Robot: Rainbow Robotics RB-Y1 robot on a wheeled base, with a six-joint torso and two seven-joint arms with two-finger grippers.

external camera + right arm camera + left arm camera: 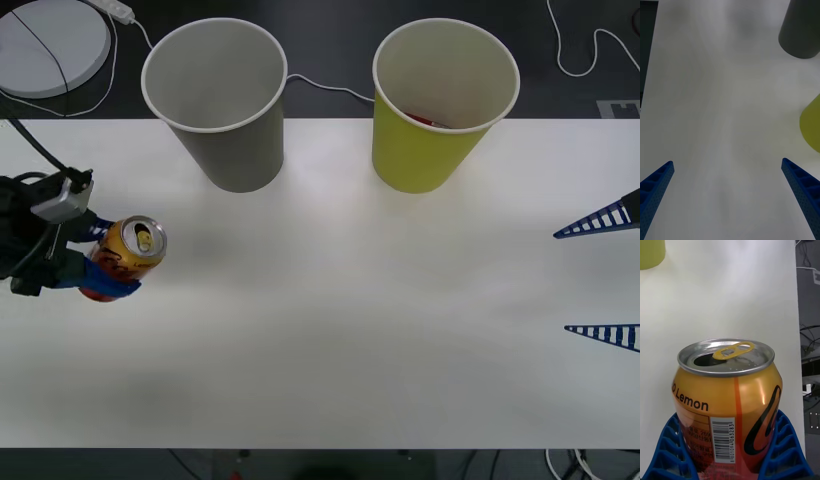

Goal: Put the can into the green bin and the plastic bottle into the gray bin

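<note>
The white table (330, 350) spans the front view, and at its far edge stand the gray bin (215, 100), more to the left, and the green bin (440, 105), to the right of it, both upright with mouths open upward; something red lies low inside the green one, too little of it showing to name. The left gripper (95, 268) sits near the table's left edge, its blue fingers (670, 450) clamped on the lower body of the can (128, 255), which stands upright with its pull-tab top facing up. From that grip the green bin lies forward and well to the right, beyond the gray bin, so the carry likely has to reach only the gray bin's mouth before the can hangs over its target. The right gripper (602, 278) waits at the table's right edge with its fingers spread wide, holding nothing; it is nearer the green bin but is empty.
</note>
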